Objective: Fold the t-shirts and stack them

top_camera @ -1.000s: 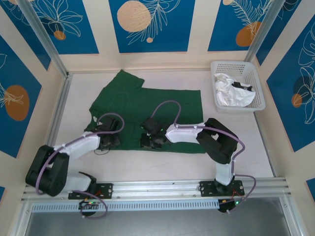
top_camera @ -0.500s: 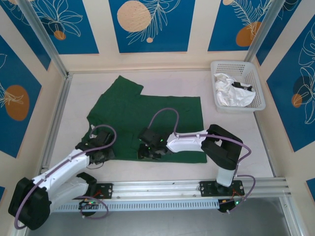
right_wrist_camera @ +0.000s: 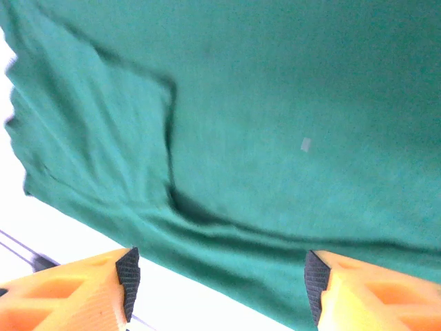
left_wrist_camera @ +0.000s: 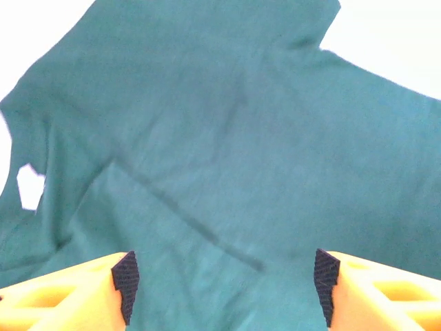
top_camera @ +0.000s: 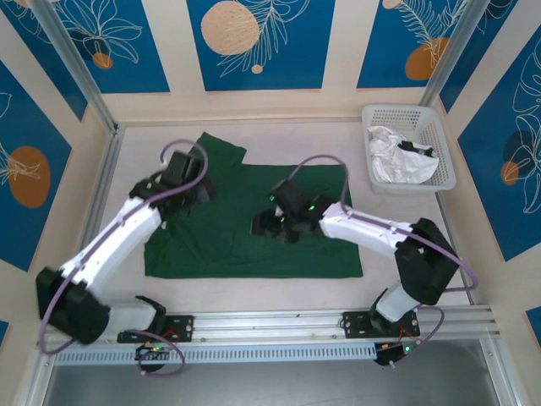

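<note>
Top external view: the dark green t-shirt [top_camera: 245, 245] lies spread on the table [top_camera: 287, 134], and the white t-shirt [top_camera: 393, 165] sits crumpled in the white lattice basket [top_camera: 407, 112] at the far right. The left gripper [left_wrist_camera: 224, 276] and right gripper [right_wrist_camera: 217, 272] hang over the green cloth, jaws wide apart, holding nothing.

Bright, even light, soft shadows; wrist views slightly blurred, white areas blown out.

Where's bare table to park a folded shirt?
Bare table: far strip between the green t-shirt and back wall, up to the basket; also just nearside of the basket, right of the shirt. Centre crowded: shirt with left gripper and right gripper open above it.
</note>
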`<state>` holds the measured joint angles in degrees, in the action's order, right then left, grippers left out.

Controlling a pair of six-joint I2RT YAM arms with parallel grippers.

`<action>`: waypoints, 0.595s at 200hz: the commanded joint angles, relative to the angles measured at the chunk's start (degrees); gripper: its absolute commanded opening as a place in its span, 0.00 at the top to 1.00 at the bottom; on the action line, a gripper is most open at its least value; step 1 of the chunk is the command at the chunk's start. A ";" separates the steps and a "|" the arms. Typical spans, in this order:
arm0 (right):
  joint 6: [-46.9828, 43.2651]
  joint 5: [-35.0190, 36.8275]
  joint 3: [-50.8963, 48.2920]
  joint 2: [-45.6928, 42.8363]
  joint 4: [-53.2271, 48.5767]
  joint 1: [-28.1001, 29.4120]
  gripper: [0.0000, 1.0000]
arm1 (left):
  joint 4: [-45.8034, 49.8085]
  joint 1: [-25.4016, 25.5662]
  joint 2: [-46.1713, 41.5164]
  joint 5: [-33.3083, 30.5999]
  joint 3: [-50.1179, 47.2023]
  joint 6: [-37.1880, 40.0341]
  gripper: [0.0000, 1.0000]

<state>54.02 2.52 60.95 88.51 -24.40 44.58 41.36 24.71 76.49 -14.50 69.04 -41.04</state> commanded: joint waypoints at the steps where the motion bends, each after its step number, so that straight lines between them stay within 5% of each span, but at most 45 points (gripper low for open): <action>1: -6.29 0.64 4.00 -1.16 -2.56 -9.65 0.33 | -5.03 -4.55 11.47 3.21 10.60 6.10 0.27; 50: -20.22 0.33 11.53 6.51 4.73 -28.49 0.30 | -6.13 -10.67 43.14 8.59 40.50 16.96 0.24; 99: -27.68 -1.28 22.91 17.83 7.16 -34.56 0.30 | 4.77 -15.06 75.23 10.52 83.49 23.43 0.29; 119: -29.90 -1.32 25.70 20.87 6.86 -35.92 0.30 | 3.13 -16.51 80.80 10.87 89.75 24.36 0.29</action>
<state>29.93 2.55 82.46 106.78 -18.15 9.93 41.28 10.04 152.77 -5.48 150.87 -20.75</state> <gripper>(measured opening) 0.702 0.709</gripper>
